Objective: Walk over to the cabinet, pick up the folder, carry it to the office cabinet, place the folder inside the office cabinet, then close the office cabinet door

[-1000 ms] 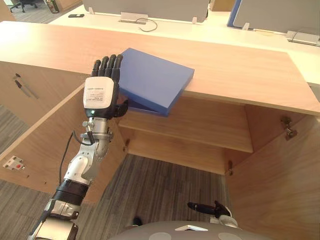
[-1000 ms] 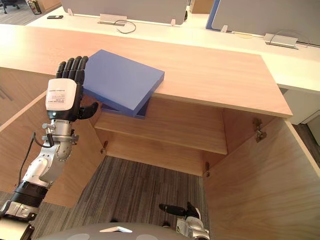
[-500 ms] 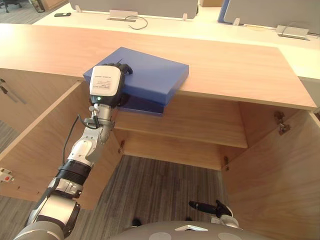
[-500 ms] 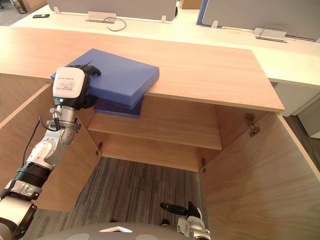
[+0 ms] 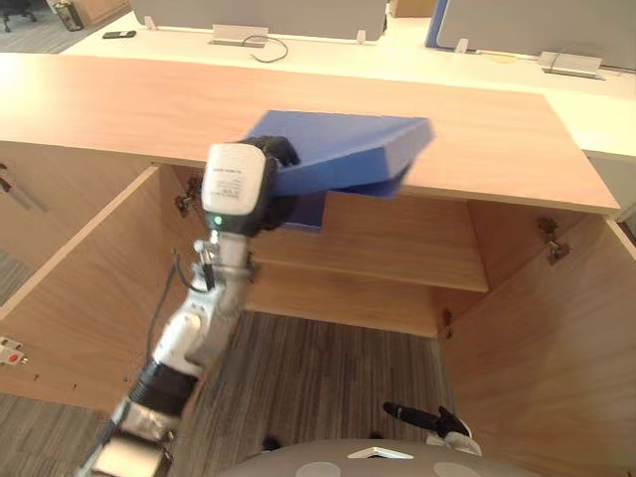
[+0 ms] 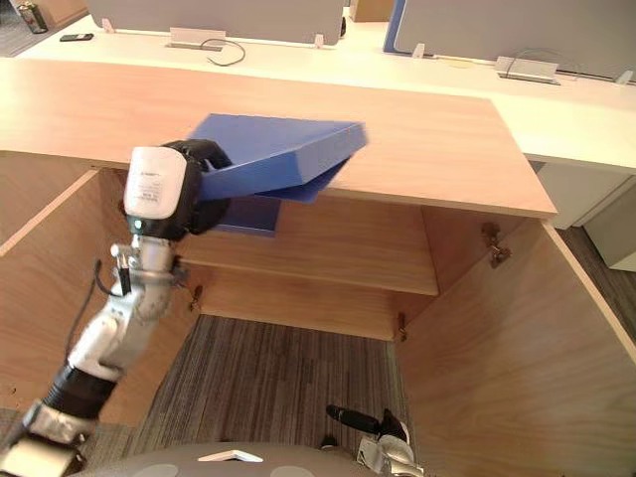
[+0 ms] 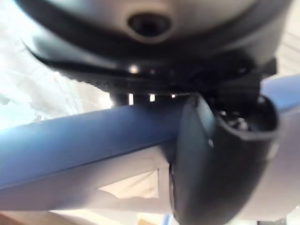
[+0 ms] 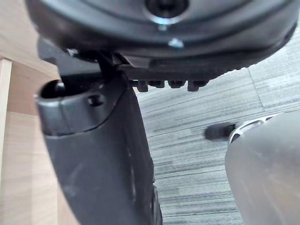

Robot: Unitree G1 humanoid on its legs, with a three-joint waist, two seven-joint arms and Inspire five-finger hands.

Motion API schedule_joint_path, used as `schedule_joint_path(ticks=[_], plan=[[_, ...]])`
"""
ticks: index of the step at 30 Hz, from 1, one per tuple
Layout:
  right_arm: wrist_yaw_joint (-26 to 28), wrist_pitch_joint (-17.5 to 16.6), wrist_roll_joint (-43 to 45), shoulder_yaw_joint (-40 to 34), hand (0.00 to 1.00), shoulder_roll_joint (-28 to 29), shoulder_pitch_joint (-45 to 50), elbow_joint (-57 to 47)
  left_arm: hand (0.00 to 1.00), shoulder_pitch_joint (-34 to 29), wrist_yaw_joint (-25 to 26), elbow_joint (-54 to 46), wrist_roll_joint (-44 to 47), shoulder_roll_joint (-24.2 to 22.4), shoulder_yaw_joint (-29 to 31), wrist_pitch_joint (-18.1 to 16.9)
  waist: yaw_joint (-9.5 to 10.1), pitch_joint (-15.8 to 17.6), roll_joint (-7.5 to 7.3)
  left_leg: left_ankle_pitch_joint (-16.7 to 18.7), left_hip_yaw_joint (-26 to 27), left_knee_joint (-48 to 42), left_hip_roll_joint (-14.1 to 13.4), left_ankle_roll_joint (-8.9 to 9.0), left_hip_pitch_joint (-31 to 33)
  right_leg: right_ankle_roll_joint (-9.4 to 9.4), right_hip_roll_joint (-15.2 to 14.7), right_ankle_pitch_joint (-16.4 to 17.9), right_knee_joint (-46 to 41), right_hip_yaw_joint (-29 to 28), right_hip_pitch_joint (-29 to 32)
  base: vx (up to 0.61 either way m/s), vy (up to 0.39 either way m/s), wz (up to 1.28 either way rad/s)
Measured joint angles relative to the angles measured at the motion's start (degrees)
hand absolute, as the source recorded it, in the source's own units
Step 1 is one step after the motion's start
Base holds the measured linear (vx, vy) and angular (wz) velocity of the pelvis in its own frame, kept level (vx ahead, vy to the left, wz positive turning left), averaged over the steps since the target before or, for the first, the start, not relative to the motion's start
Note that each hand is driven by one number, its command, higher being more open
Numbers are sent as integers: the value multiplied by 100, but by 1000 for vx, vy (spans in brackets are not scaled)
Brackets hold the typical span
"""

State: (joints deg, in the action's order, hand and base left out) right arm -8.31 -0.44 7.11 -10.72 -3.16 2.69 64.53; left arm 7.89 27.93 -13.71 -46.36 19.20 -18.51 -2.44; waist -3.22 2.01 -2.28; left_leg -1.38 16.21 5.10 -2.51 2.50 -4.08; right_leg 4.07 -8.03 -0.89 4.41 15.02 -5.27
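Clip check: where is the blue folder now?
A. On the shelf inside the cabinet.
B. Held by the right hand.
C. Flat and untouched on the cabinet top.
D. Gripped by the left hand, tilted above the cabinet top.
D: the left hand is curled round the near edge of the folder, which tilts up over the cabinet top.

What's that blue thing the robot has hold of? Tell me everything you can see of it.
It is a flat, rectangular blue folder, thick like a box file, with a smooth matte surface and a darker blue part showing beneath it. It is tilted. The robot's left hand grips its near-left end, fingers curled round the edge. It hangs over the front edge of the wooden cabinet top, above the open cabinet. Whether its far side touches the wood cannot be told.
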Motion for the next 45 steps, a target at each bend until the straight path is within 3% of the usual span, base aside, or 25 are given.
schedule_joint_path(ticks=[5, 6, 9, 13, 18, 21, 25, 28, 30, 37, 42, 45], plan=[[5, -5, 3, 18, 100, -12, 0, -2, 0, -750, -717, -927, 2029, -283, -483, -800, -13, -109, 92, -2, -18, 6, -11, -2, 63, 1, 5, 0, -50, -20, 63, -6, -10, 1], [22, -1, 11, 51, 100, -47, 13, -1, 0, -898, -939, -981, 2984, -348, -500, -1001, -7, -163, 148, -1, -13, 8, -17, -3, 65, 5, 6, 3, -86, -50, 91, -50, -13, -6], [49, 16, 93, 292, 100, -123, 87, -161, 0, -1140, -1155, -1108, 4452, -656, -235, -1016, 0, -205, 212, -12, -15, 10, -44, -17, 70, 25, 2, 20, -138, -89, 126, -55, -16, -3], [58, 30, 464, 789, 100, -95, 786, -1608, 0, -1625, -1116, -1389, 6098, -1262, 663, -1025, -1, -228, 235, -70, -16, 10, -43, -47, 88, 46, 22, 39, -210, -99, 215, -77, -11, 0], [86, 6, 587, 815, 100, 251, 1506, -3285, 0, -2011, -1051, -1550, 6682, -1502, 1259, -1135, -9, -291, 100, -110, -11, 9, -40, -54, 100, 54, 18, 34, -231, -106, 245, -15, 0, 0], [21, -53, 884, 683, 100, 603, 1868, -4320, 0, -2205, -1159, -1589, 7140, -1595, 1276, -1167, -21, -356, -5, -110, 26, 7, -26, -55, 108, 69, 6, 20, -231, -137, 275, -2, 10, -6], [-145, -179, 1392, 644, 100, 900, 2497, -6072, 0, -2469, -1314, -1589, 7870, -1771, 1324, -1185, -64, -353, -9, -88, 167, 4, -18, -56, 59, 82, 0, -3, -234, -280, 307, 4, 16, -18], [-643, -292, 592, 616, 100, 1015, 2810, -7509, 0, -2726, -1322, -1589, 8331, -1897, 1318, -1232, -197, -337, 13, -15, 304, 5, -30, -28, 24, 84, 14, -4, -231, -411, 352, 1, 8, -26], [-1187, -381, -525, 609, 100, 1026, 2837, -8386, 0, -2869, -1301, -1588, 8540, -1941, 1253, -1276, -239, -293, 41, 50, 455, 6, -40, -10, -50, 86, 25, -5, -233, -537, 364, 4, 4, -35], [-2481, -415, -2427, 1027, 100, 907, 2741, -9586, 0, -2614, -1297, -1509, 8683, -1882, 850, -1352, -346, -256, 103, 88, 625, -19, -22, -27, -59, 116, 27, -37, -219, -711, 437, 34, -1, -14], [-2667, -432, -3058, 1363, 100, 569, 1910, -9718, 0, -1923, -1307, -1026, 8683, -1579, 745, -1354, -339, -254, 109, 102, 650, -19, -14, -48, -85, 144, 21, -78, -227, -744, 408, 12, -8, -2], [-2479, -583, -3107, 1253, 100, 254, 1207, -9718, 0, -1630, -1507, -696, 8802, -1364, 773, -1351, -331, -238, 135, 120, 661, -16, -1, -68, -191, 166, 8, -98, -237, -747, 311, -40, -3, -2]])
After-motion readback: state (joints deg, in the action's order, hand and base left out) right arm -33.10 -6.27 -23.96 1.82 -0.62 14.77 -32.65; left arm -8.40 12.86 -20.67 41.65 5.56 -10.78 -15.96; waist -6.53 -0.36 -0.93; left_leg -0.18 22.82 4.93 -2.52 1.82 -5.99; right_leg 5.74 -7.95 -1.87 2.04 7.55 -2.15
